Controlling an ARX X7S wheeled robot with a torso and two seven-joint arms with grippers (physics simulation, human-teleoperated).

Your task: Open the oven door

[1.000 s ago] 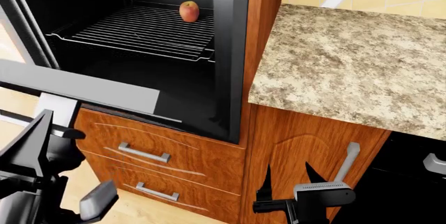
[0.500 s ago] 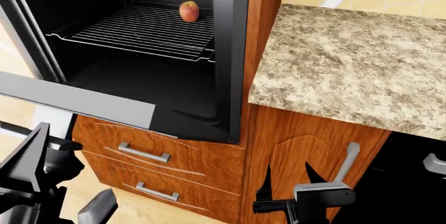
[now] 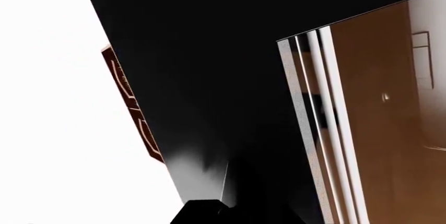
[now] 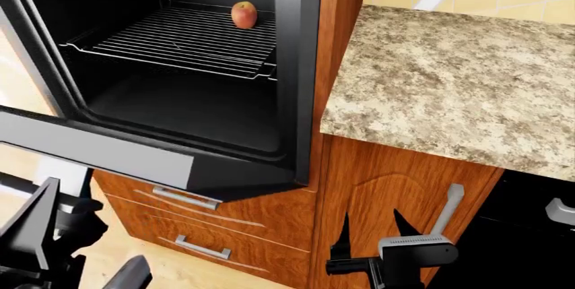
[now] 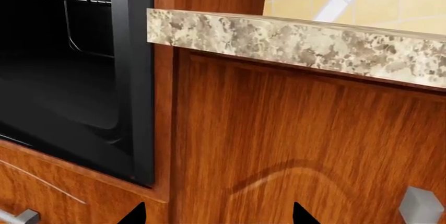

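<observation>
- Oven door (image 4: 99, 151), a flat panel with a matte black frame and a grey inner face, hung swung down and open at the lower left of the head view, its free edge reaching out toward the robot over the top wooden drawer.
- In the left wrist view the same door (image 3: 230, 104) filled most of the picture as a dark black surface, with pale grey metal strips running along one edge.
- Behind the open door, the black oven cavity (image 4: 180, 100) was exposed, with a wire metal rack (image 4: 175, 40) seated across it.
- A small red-and-yellow apple (image 4: 244, 14) sat on the rack toward the back of the cavity.
- The left black gripper (image 4: 77, 245) was at the bottom left of the head view, just below the door's free edge, with its fingers close together at the door's handle bar.
- Whether the left gripper touched the door could not be told.
- The right black gripper (image 4: 370, 232) hung low in front of the orange-brown wooden cabinet door (image 4: 395, 195), its two pointed fingers apart and empty.
- In the right wrist view the two fingertips (image 5: 136, 214) showed well apart against the wood grain.
- A grey bar handle (image 4: 448, 209) stood on the cabinet door just beside the right gripper, not touched by it.
- The speckled beige granite tabletop (image 4: 449, 80) lay above the cabinet, to the right of the oven.
- Two orange-brown wooden drawers (image 4: 242, 225) with grey bar handles sat below the oven.
</observation>
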